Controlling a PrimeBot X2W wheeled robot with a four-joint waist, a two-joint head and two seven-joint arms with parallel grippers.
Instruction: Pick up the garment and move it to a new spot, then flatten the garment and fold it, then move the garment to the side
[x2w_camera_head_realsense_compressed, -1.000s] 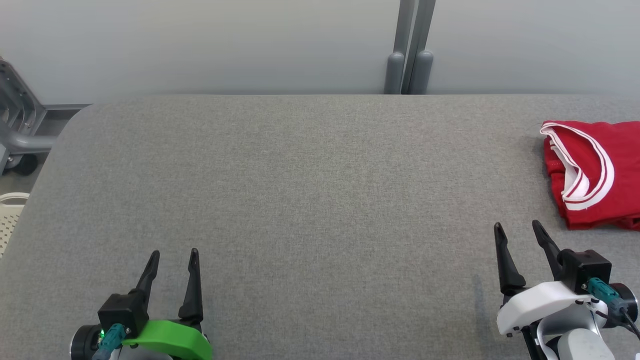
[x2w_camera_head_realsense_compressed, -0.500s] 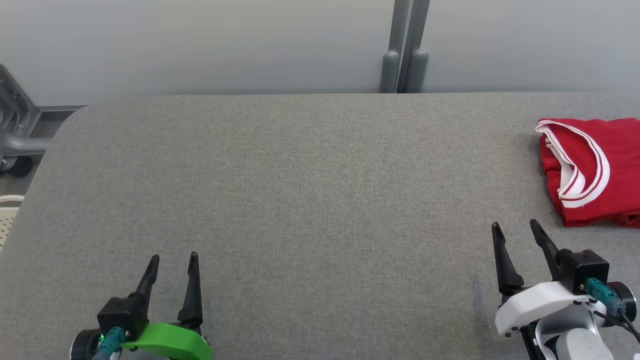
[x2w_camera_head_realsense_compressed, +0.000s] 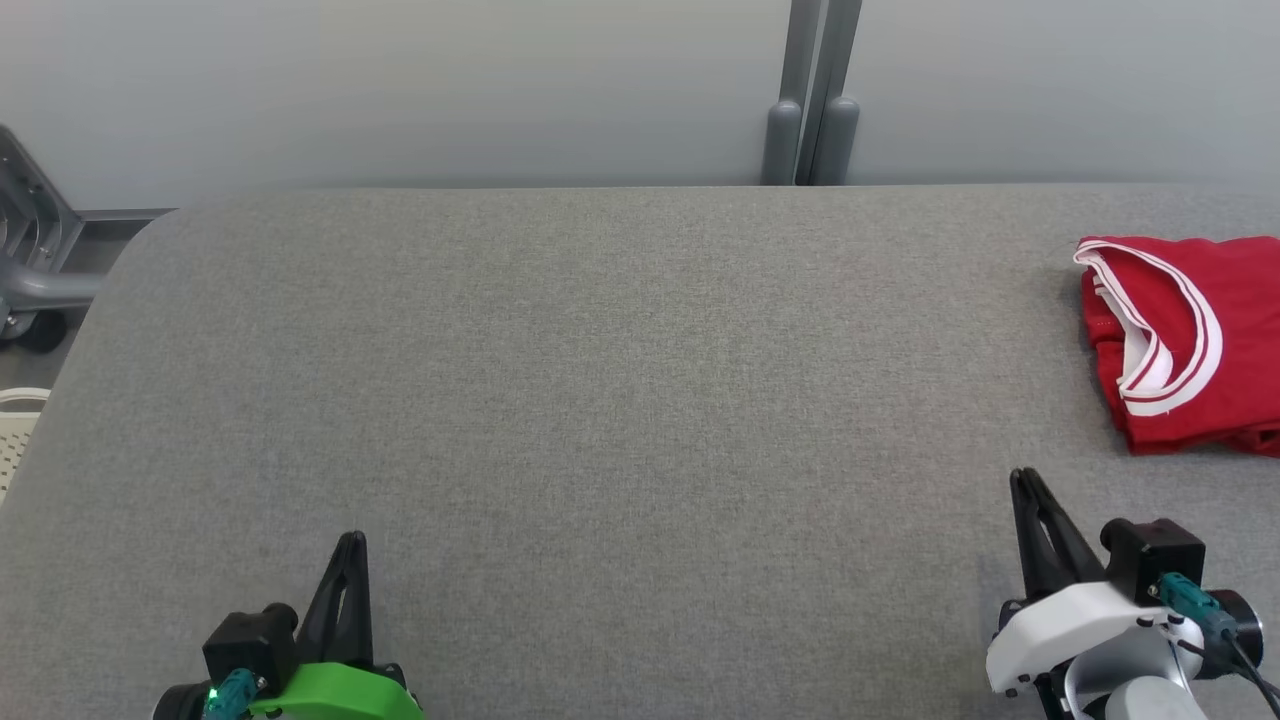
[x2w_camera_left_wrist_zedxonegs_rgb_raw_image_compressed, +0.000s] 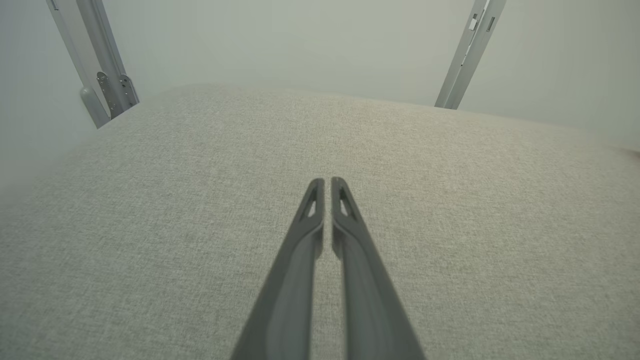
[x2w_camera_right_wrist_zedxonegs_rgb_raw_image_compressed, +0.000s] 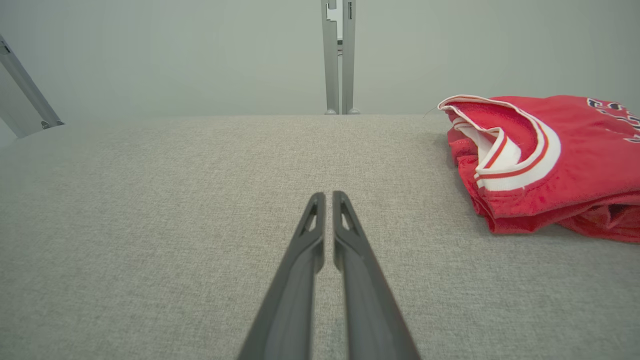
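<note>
The garment (x2w_camera_head_realsense_compressed: 1190, 340) is a red jersey with white-and-red trim, lying folded at the far right of the grey padded table (x2w_camera_head_realsense_compressed: 620, 380); its right part runs off the head view. In the right wrist view the garment (x2w_camera_right_wrist_zedxonegs_rgb_raw_image_compressed: 550, 165) sits ahead and to the right of my right gripper (x2w_camera_right_wrist_zedxonegs_rgb_raw_image_compressed: 325, 195). That right gripper (x2w_camera_head_realsense_compressed: 1022, 478) is shut and empty, low at the right, a short way in front of the garment. My left gripper (x2w_camera_head_realsense_compressed: 352, 540) is shut and empty at the lower left, far from the garment. The left wrist view has the left gripper (x2w_camera_left_wrist_zedxonegs_rgb_raw_image_compressed: 327, 181) over bare table.
A grey post (x2w_camera_head_realsense_compressed: 810, 120) stands behind the table's far edge against a pale wall. A grey metal frame on wheels (x2w_camera_head_realsense_compressed: 30, 270) and a white perforated basket (x2w_camera_head_realsense_compressed: 15, 430) stand off the table's left side. The table's rounded left corner lies at the back left.
Both grippers have gone from open to shut, with nothing between the fingers. Both have also drawn back a little toward the near edge. The garment lies as before.
</note>
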